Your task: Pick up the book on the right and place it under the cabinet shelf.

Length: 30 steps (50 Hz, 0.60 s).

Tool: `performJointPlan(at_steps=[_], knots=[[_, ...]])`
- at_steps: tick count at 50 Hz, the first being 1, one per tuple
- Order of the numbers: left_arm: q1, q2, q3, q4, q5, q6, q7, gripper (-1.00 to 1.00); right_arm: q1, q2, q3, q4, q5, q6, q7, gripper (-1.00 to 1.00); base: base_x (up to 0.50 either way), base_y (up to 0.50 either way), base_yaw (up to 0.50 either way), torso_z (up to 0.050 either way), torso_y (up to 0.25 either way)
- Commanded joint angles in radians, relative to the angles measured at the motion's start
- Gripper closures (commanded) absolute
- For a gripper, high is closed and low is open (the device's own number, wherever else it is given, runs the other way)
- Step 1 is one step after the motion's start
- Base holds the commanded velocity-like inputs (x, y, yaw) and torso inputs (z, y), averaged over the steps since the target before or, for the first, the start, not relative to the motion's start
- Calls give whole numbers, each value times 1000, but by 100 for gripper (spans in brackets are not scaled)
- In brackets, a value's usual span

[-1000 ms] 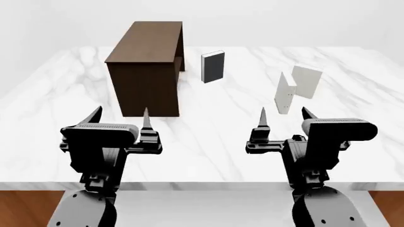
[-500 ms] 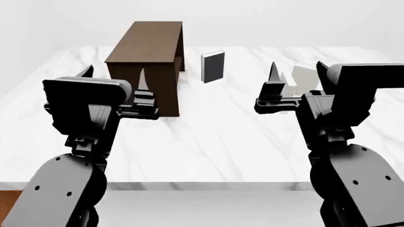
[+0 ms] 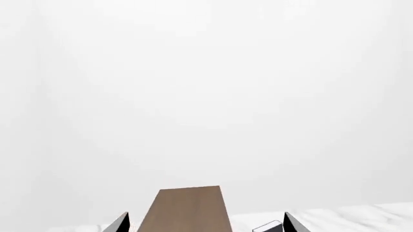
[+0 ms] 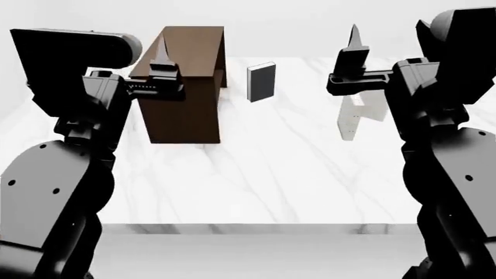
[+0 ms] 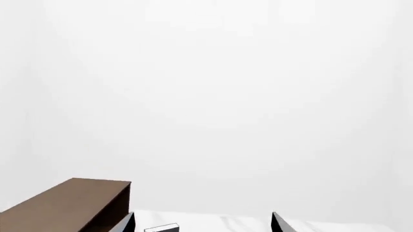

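A: Room: plain white walls. Marble table carries the cabinet shelf far left; its inside is not visible.

B: The book?

A: Upright, far right, just behind the pale grey book; black book stands beside the cabinet.

B: Grippers?

A: Left gripper and right gripper both raised higher than 0.5 s ago, fingers apart, empty.

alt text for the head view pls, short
Both arms are raised over a white marble table, left hand and right hand empty. Behind stand a dark brown cabinet, a black book and two pale books, partly hidden.
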Motion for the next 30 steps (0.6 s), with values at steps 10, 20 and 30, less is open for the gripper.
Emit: performJointPlan(at_steps=[10,20,30], knots=[[-84,-12,-5,-20,-22,-45,-5,-100,94,20,-15,25,4,37,12,-100,0,0,0,0,0],[-88,-16,-6,-12,-30,-53,-11,-100,97,20,-14,21,14,39,12,-100,5,-92,0,0,0],[-84,-19,-7,-7,-38,-53,-14,-100,88,22,-8,14,22,35,12,-100,178,-245,0,0,0]])
